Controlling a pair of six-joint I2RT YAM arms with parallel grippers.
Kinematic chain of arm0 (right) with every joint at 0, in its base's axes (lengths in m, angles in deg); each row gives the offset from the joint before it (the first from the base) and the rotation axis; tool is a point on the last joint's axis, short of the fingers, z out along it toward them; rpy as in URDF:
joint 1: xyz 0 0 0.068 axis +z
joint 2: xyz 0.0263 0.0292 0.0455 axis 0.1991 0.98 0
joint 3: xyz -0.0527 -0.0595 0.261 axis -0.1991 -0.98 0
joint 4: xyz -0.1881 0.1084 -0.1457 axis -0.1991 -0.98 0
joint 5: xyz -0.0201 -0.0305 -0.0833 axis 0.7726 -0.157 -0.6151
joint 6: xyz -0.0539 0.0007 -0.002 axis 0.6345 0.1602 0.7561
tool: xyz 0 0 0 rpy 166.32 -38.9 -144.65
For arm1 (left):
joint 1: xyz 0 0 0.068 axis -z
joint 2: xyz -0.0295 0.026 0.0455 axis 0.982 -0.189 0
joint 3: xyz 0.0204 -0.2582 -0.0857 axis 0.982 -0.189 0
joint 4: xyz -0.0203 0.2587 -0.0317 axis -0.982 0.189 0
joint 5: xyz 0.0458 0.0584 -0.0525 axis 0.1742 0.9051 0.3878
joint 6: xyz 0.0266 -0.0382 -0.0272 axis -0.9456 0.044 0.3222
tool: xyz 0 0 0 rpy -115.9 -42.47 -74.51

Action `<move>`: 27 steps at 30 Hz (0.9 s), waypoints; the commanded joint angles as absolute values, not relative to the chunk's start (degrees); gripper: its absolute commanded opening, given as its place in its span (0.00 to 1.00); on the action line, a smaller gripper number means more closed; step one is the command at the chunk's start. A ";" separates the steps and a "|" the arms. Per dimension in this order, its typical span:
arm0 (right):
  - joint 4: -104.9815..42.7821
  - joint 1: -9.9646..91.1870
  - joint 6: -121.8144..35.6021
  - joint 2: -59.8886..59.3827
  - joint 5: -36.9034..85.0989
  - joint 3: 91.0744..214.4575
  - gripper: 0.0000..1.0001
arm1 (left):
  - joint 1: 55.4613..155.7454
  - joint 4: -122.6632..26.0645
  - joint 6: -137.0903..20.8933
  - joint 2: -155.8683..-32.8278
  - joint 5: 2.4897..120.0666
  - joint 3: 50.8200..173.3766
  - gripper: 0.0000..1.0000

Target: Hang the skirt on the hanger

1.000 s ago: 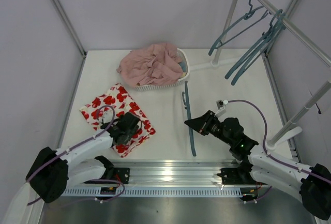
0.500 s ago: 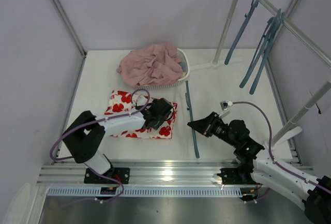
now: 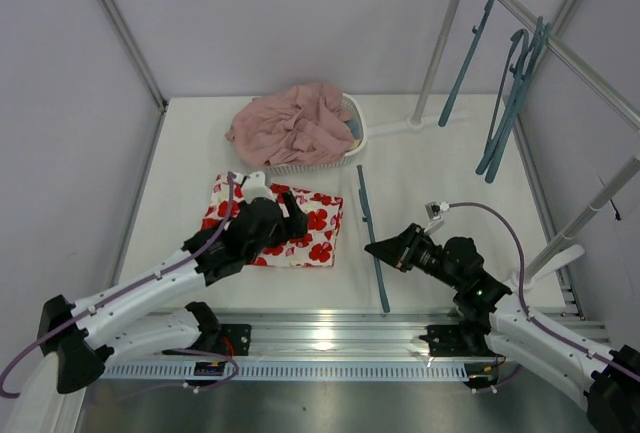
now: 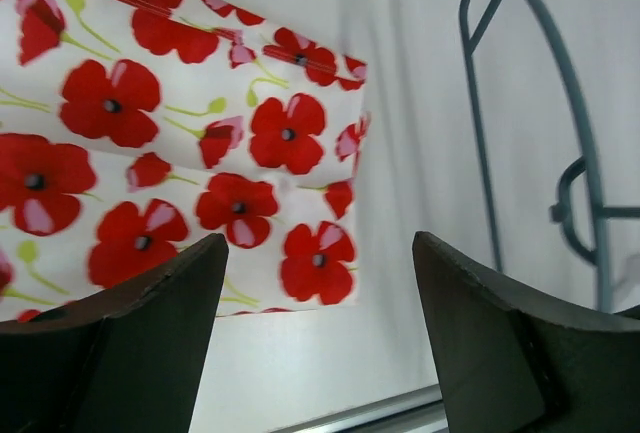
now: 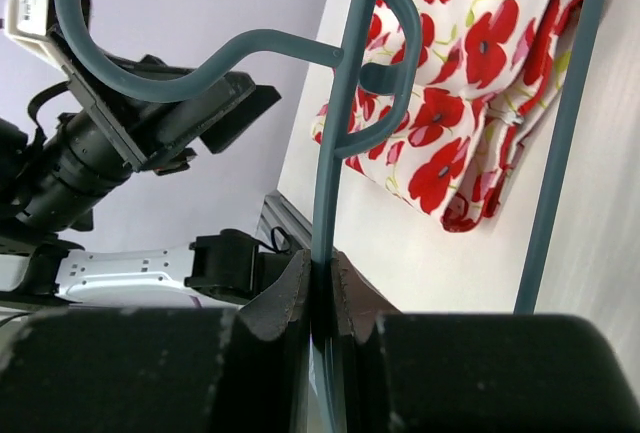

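White table point(image 3: 450, 168); skirt point(image 3: 318, 233) flat, left-ctr; hanger point(image 3: 366, 211) beside it; basket point(image 3: 357, 136) at back.

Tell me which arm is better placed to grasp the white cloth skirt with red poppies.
Probably the left arm: the left gripper is open over the skirt, while the right gripper is shut on the thin teal-grey hanger held up beside the skirt.

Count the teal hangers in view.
3 at least. One hanger is above the table, pinched by the right gripper. A lone hanger hangs on the rail. Further along, an edge-on bunch of hangers may hold two or more.
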State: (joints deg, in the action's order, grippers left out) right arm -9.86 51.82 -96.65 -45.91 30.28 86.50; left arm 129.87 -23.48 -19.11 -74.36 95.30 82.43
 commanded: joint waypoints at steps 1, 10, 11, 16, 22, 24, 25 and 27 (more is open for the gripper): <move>-4.84 51.47 -96.15 -45.30 32.02 86.36 0.00 | 130.08 -18.16 -34.50 -76.68 94.16 82.38 0.80; -6.16 51.12 -99.30 -49.42 28.77 84.26 0.00 | 130.08 -25.80 -47.26 -93.70 85.64 89.49 0.79; -5.64 51.04 -99.57 -49.78 28.59 83.56 0.00 | 130.08 -26.33 -47.70 -95.30 84.84 91.67 0.79; -3.00 50.95 -100.10 -50.66 27.53 80.65 0.00 | 130.43 -27.74 -46.92 -104.09 82.29 96.17 0.78; 1.22 50.60 -100.54 -49.78 27.62 79.24 0.00 | 131.13 -28.97 -43.84 -113.15 80.17 98.90 0.77; 3.58 50.42 -101.15 -49.78 27.97 78.72 0.00 | 131.22 -28.71 -42.18 -116.13 81.31 99.69 0.77; 4.47 49.98 -101.50 -49.78 28.14 78.45 0.00 | 131.22 -28.79 -41.73 -116.93 81.58 99.87 0.76; 6.22 49.46 -102.29 -49.87 28.93 77.84 0.00 | 131.31 -28.88 -40.42 -118.77 82.28 100.31 0.76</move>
